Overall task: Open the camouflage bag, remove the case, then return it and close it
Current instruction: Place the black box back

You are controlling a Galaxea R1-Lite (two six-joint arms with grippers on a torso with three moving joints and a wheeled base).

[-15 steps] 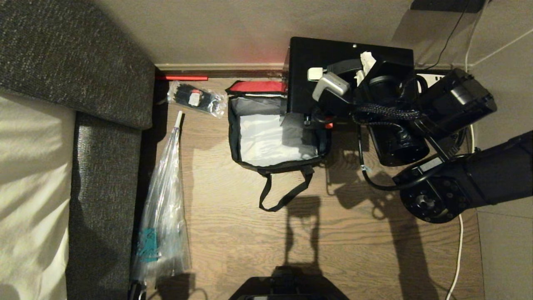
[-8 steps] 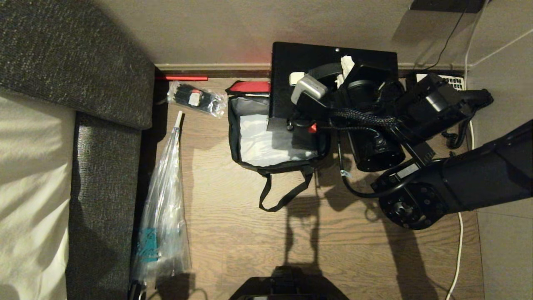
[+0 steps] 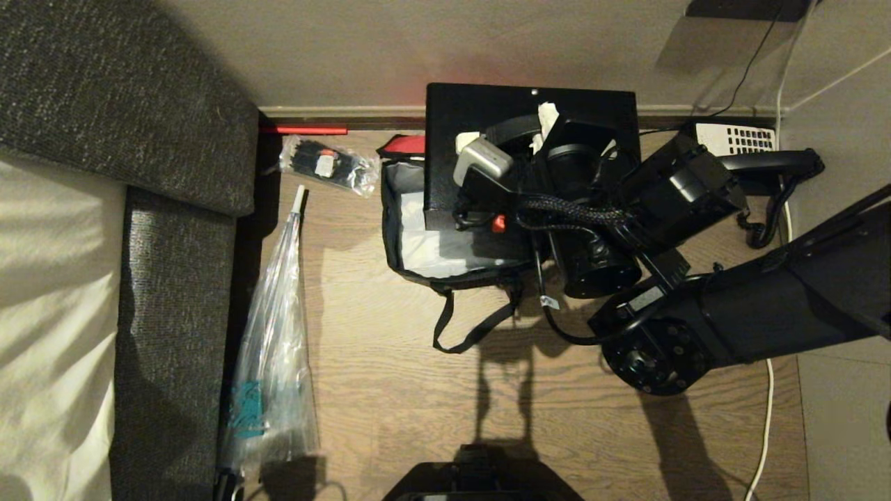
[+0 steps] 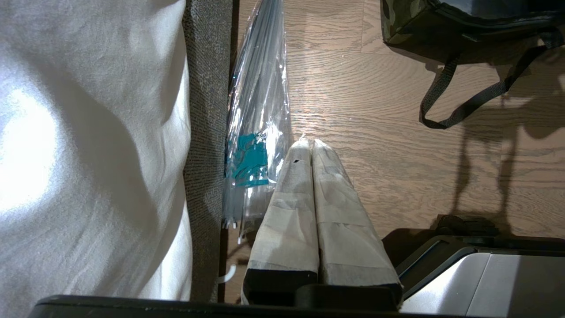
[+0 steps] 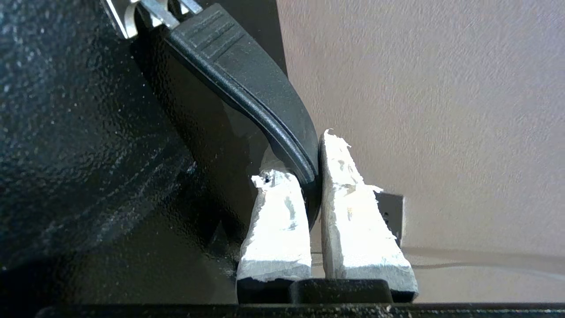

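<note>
The camouflage bag [image 3: 391, 229] stands open on the wood floor by the wall, pale lining showing and a sliver of red lid [image 3: 404, 144] at its far edge. Its camouflage side and strap also show in the left wrist view [image 4: 406, 22]. The case [image 3: 452, 118], a flat black speckled box, hangs over the bag's right half and hides that part. My right gripper [image 3: 541, 129] is shut on the case's black handle [image 5: 247, 79]; the white padded fingertips [image 5: 348, 190] pinch it. My left gripper [image 4: 310, 143] is shut, empty, parked low near the sofa.
A grey sofa [image 3: 139, 104] with a white cover fills the left. A long clear folded umbrella [image 3: 275, 348] and a small packet of black ties [image 3: 327, 163] lie beside it. A black telephone [image 3: 759, 153] and a white cable [image 3: 766, 417] are at the right.
My right arm has carried the case leftward, from beside the bag to over its opening. The telephone behind it has come into view. The left arm has not moved.
</note>
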